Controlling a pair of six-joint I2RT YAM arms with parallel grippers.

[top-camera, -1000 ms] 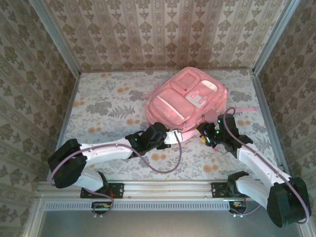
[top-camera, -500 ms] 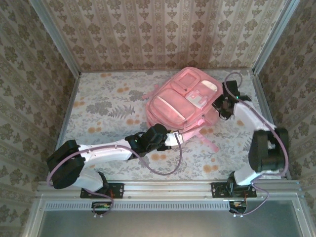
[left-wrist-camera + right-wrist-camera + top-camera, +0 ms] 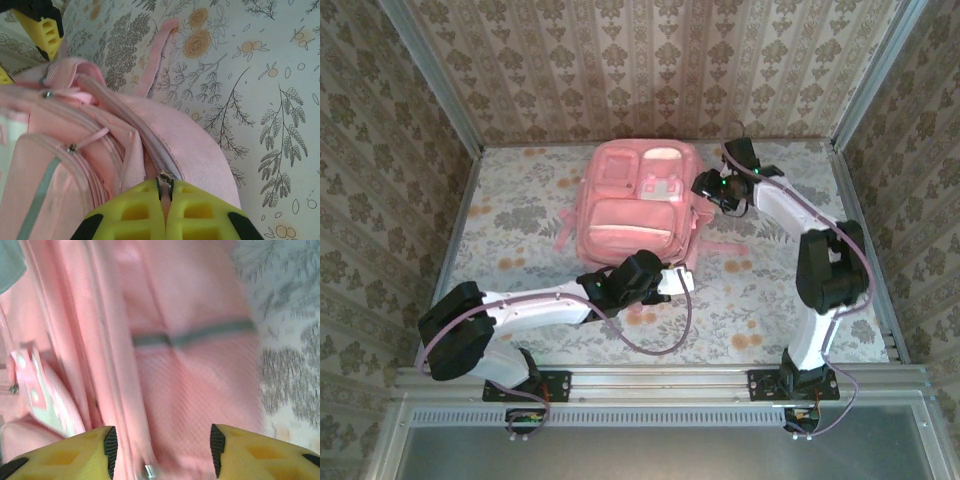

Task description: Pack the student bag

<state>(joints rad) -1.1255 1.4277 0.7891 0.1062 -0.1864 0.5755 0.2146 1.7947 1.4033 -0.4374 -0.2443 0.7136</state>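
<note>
The student bag (image 3: 635, 200), a large pink backpack, lies flat at the back middle of the table with its pockets facing up. My left gripper (image 3: 678, 281) is at the bag's near edge. In the left wrist view its yellow fingers (image 3: 165, 186) are shut on a pink zip pull (image 3: 166, 179) at the end of the main zip. My right gripper (image 3: 704, 188) is against the bag's right side. In the blurred right wrist view its jaws (image 3: 161, 445) stand apart, with the pink fabric (image 3: 190, 380) across the gap.
A floral cloth (image 3: 520, 215) covers the table, which is boxed in by wallpapered walls on three sides. Pink straps trail from the bag at its right (image 3: 720, 247) and left (image 3: 563, 240). A metal rail (image 3: 660, 383) runs along the near edge.
The bag has swung left and turned square to the back wall. My right arm swept from the near right up to the bag's far right side. The left gripper has stayed put, still shut.
</note>
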